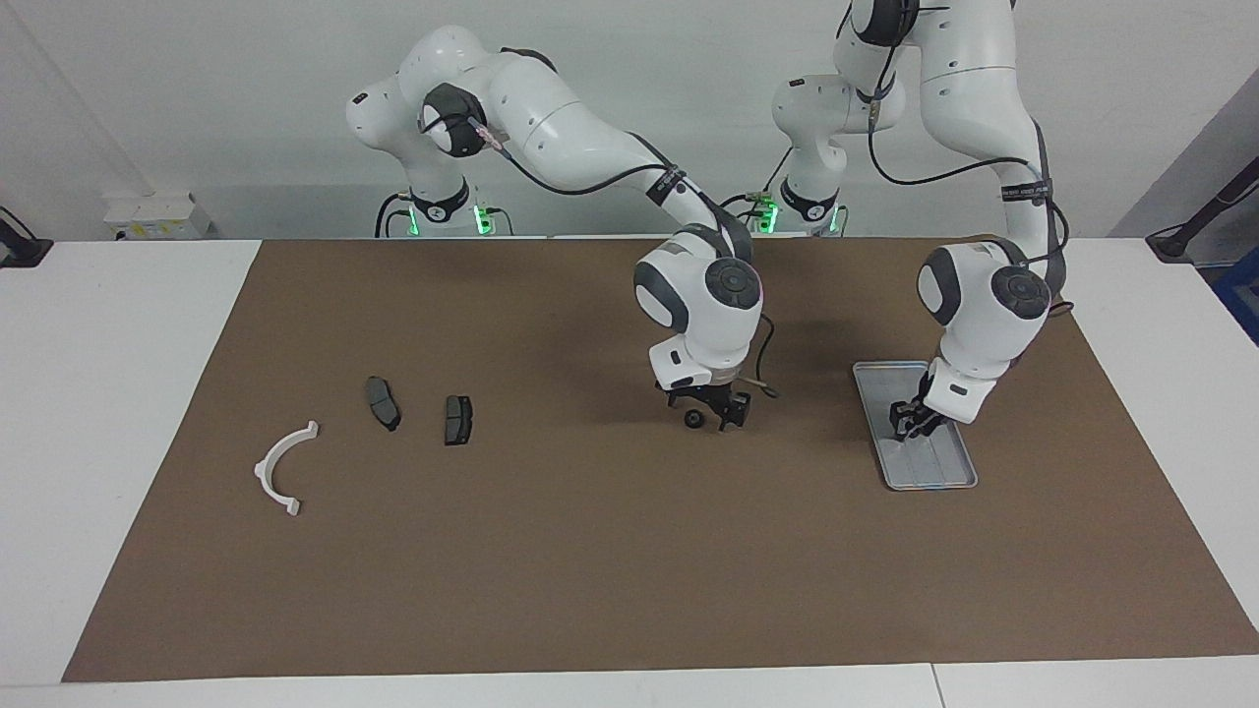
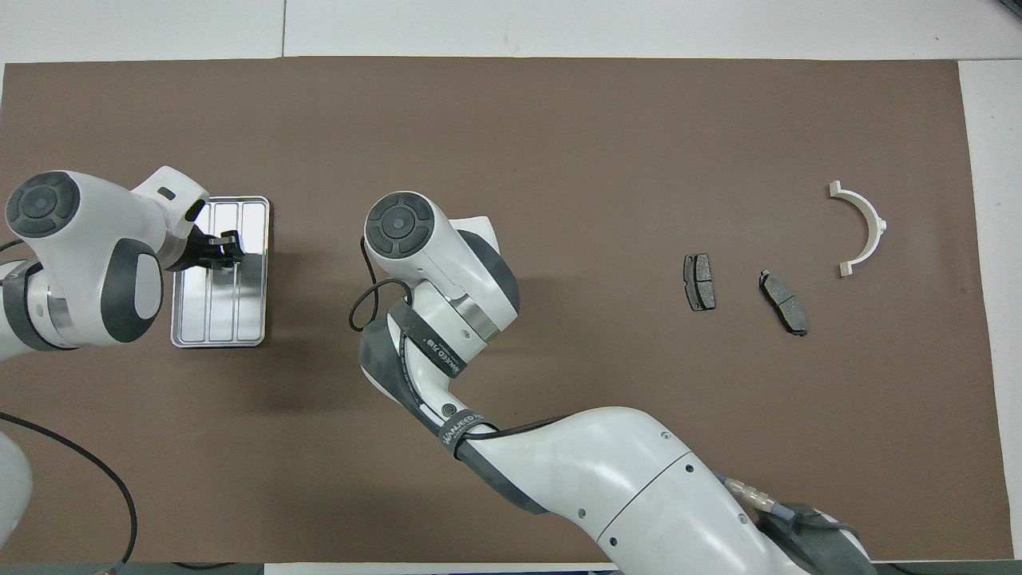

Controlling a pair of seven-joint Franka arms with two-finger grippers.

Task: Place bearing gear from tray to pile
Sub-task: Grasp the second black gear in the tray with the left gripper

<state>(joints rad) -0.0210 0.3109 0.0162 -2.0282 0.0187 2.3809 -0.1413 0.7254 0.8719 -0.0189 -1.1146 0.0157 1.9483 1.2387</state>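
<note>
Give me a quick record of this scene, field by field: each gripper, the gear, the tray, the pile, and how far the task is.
left gripper: low over the tray
right gripper: low over the middle of the mat
bearing gear: small dark round part at the right gripper's tips; held or lying, cannot tell
tray: toward the left arm's end; no gear seen in it
pile: white bracket and two brake pads, toward the right arm's end
task: gear not yet at the pile
</note>
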